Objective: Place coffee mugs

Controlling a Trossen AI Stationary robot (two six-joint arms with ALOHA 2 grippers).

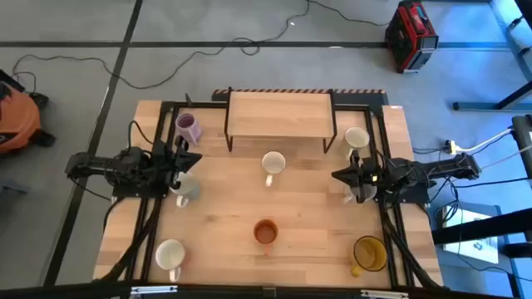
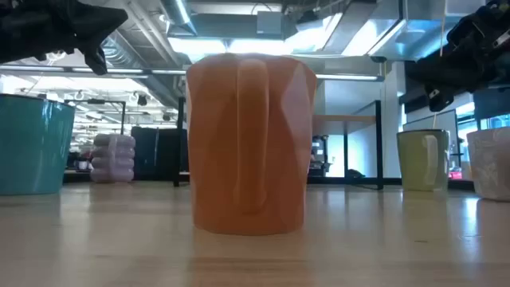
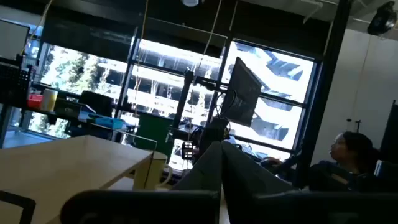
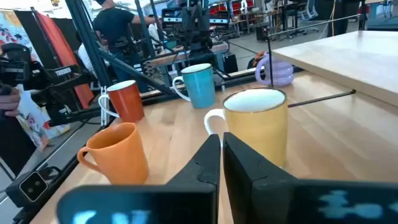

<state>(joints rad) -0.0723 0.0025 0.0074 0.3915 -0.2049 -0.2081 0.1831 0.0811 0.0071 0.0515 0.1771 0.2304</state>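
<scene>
Your right tool (image 1: 347, 175), fingers pressed together and empty, points at the cream mug (image 1: 272, 164) standing in front of the wooden shelf (image 1: 278, 115), level with that tool.

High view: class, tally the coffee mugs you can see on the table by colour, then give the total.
cream-white mugs: 4
lilac mug: 1
pale blue mug: 1
orange mug: 1
amber-yellow mug: 1
Total: 8
</scene>
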